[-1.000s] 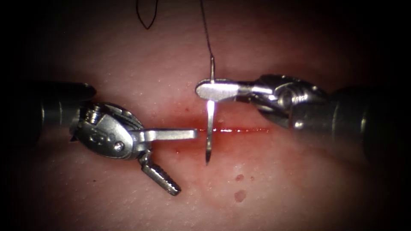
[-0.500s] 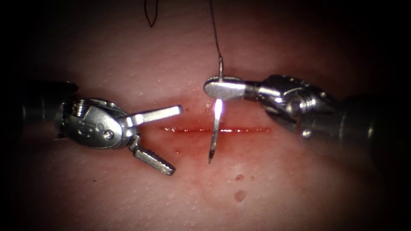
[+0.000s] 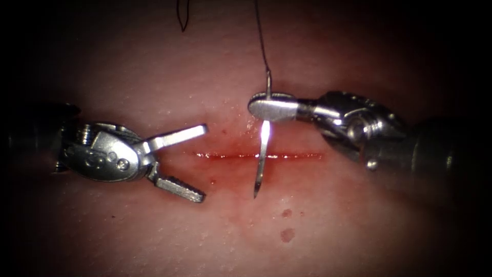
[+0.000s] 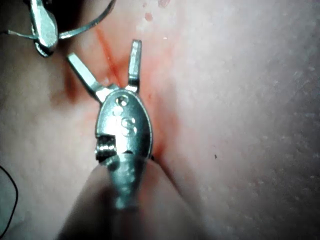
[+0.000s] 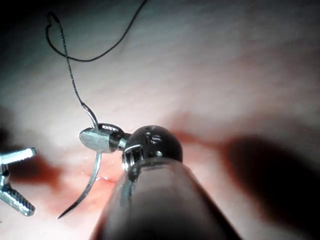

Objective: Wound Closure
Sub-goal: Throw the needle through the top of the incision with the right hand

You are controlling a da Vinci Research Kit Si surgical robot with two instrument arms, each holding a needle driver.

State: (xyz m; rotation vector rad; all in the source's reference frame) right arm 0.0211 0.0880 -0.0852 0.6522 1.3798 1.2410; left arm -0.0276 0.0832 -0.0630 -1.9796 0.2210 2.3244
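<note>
The right tool point(image 3: 269, 106) was clamped on the needle point(image 3: 262, 149) near its thread end; the needle was held free above the cut point(image 3: 259, 155), its point point(image 3: 255, 195) beyond the cut's near edge, not in the tissue point(image 3: 359, 225); the thread point(image 3: 261, 36) was seen running up from the needle's end; the left tool point(image 3: 192, 164) was held wide apart, gripping nothing, by the cut's left end; red fluid point(image 3: 287, 235) was spotted nearby.

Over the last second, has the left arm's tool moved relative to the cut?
Yes. The left tool, jaws open and empty, has drawn back leftward from the cut; its upper jaw no longer reaches it.
</note>
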